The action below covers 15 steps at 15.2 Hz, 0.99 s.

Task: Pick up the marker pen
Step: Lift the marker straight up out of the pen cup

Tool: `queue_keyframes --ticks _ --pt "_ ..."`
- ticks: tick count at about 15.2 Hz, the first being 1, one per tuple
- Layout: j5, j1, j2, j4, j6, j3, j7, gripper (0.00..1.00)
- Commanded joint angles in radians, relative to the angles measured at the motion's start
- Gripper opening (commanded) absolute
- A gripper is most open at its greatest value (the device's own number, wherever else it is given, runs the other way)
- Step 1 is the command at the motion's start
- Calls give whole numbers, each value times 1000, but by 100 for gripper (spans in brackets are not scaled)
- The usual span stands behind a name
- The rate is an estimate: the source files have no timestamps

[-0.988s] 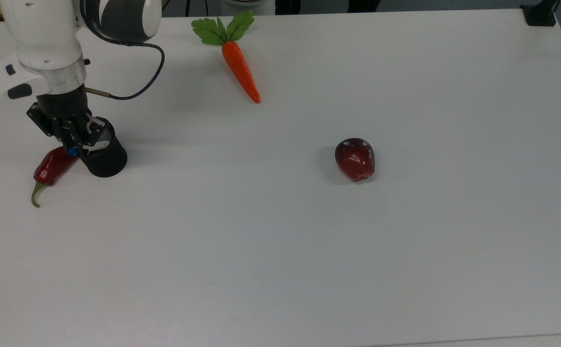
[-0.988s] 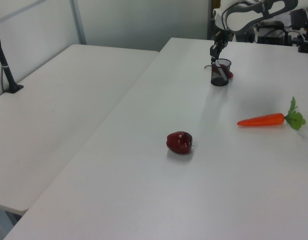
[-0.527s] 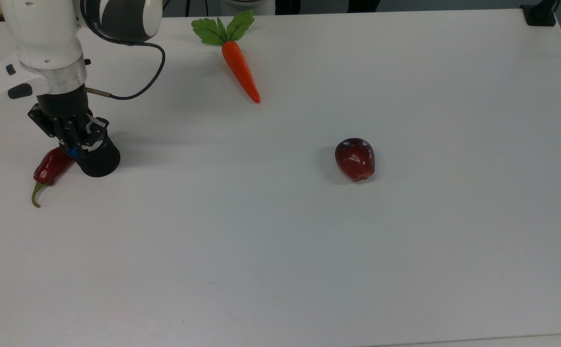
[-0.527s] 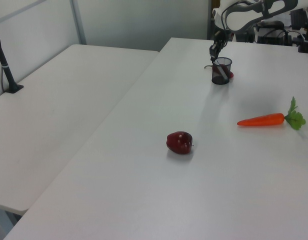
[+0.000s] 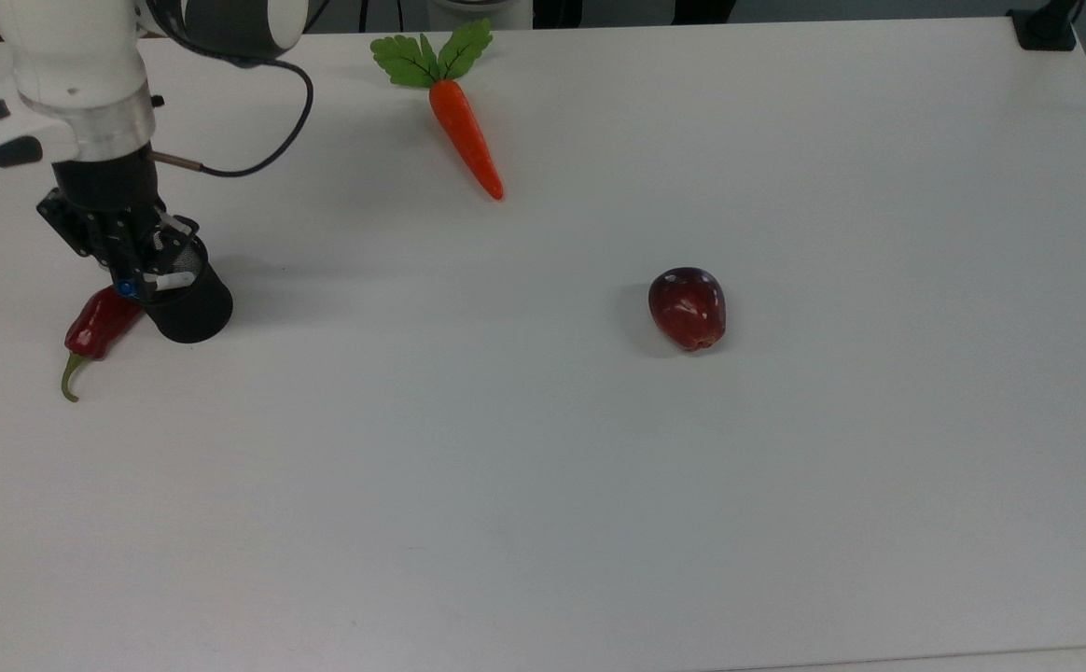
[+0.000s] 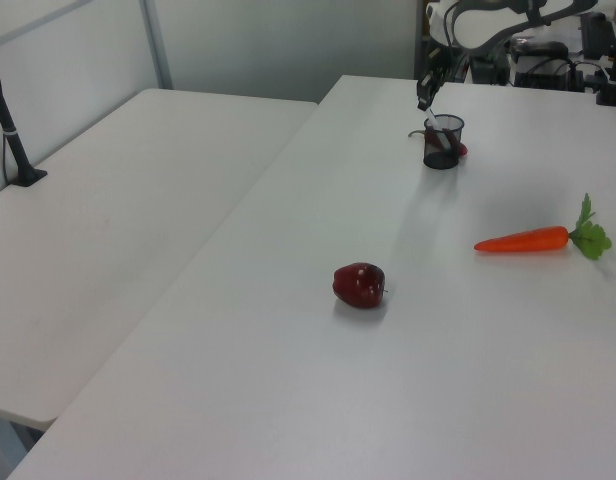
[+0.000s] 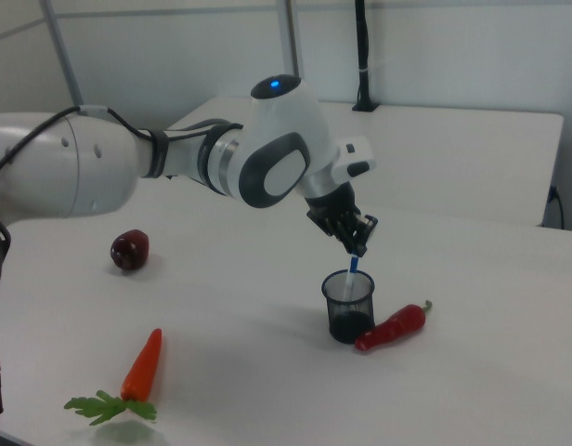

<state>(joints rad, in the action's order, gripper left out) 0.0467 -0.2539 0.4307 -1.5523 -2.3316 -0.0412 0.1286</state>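
- Since a second ago the arm has risen and drawn toward the top view's upper left, and the marker pen (image 7: 354, 267) has come up with it, so that only its lower end is still inside the cup; the cup has shifted slightly toward the top view's left, and nothing else on the table has shifted.
- The white table (image 5: 599, 467) carries everything.
- The white robot arm (image 7: 175, 158) reaches in from the right view's left and points its wrist down over the cup.
- The carrot (image 5: 465, 131) lies near the top view's upper edge, its green leaves toward that edge, well apart from the cup.
- The dark red apple (image 5: 688, 307) sits alone near the middle of the table.
- The red chili pepper (image 5: 100, 322) lies just beside the cup, on the top view's left of it.
- The black mesh cup (image 7: 348, 306) stands upright.
- The gripper (image 7: 357, 243) hangs above the cup, its fingers clamped on the marker pen's blue upper end.
- The pen hangs nearly upright from the gripper, white shaft dipping below the cup's rim.
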Motion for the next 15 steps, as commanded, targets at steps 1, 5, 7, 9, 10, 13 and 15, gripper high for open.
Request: queue_keyframes --ticks 1,5,7,9,10,13,15 --pt "-25 -1 -85 -28 -6 0 16 13" --pt "-71 -4 -145 -26 -5 -2 17 13" --pt "-96 -1 -173 -26 -5 -3 17 13" --pt "-103 8 -181 -26 12 0 13 13" --pt "-103 10 -191 -26 21 4 12 13" --pt "-103 51 -207 -26 78 9 -35 13" --pt "-102 105 -211 -32 90 9 -78 13"
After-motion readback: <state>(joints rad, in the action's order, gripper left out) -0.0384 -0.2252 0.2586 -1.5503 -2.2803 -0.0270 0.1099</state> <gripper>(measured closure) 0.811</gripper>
